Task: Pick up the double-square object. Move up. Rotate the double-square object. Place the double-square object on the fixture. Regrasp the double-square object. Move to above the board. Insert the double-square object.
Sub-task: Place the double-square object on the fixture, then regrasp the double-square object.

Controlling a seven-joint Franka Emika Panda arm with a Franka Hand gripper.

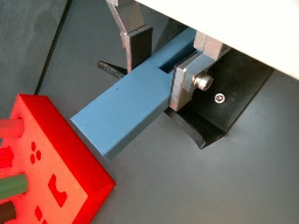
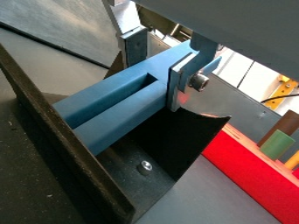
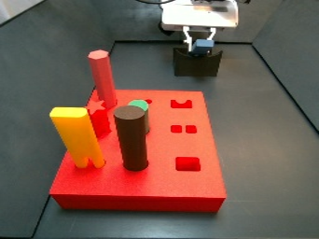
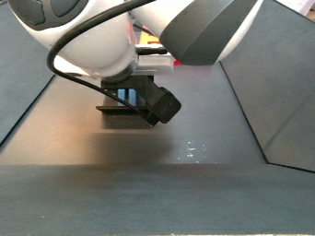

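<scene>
Two silver fingers (image 1: pixel 187 83) of the gripper (image 1: pixel 162 61) flank the middle of the double-square object (image 1: pixel 128 109), a slate-blue bar that runs out from between them; in both wrist views one plate lies flat against the bar's side and the second finger (image 2: pixel 135 44) stands at its far side, so the gripper appears closed on the bar, though the contact on that far side is partly hidden. The grooved face between the two prongs shows in a wrist view (image 2: pixel 111 103), with the bar's free end pointing away from the gripper. Below and behind the held part sits the fixture (image 1: pixel 222 114), its dark bracket just under the bar; whether the bar touches it cannot be told. In a side view the gripper (image 3: pixel 200 39) hangs at the far edge of the desk, right over the fixture (image 3: pixel 197 62), with a sliver of blue between the fingers. Nearer the front edge, well apart from the gripper, lies the board (image 3: pixel 174 173), carrying a yellow peg (image 3: pixel 75 135), a dark brown cylinder (image 3: pixel 130 138), a red peg (image 3: pixel 103 79) and a green peg (image 3: pixel 140 107). A corner of the board (image 1: pixel 52 157) also shows near the bar's free end.
</scene>
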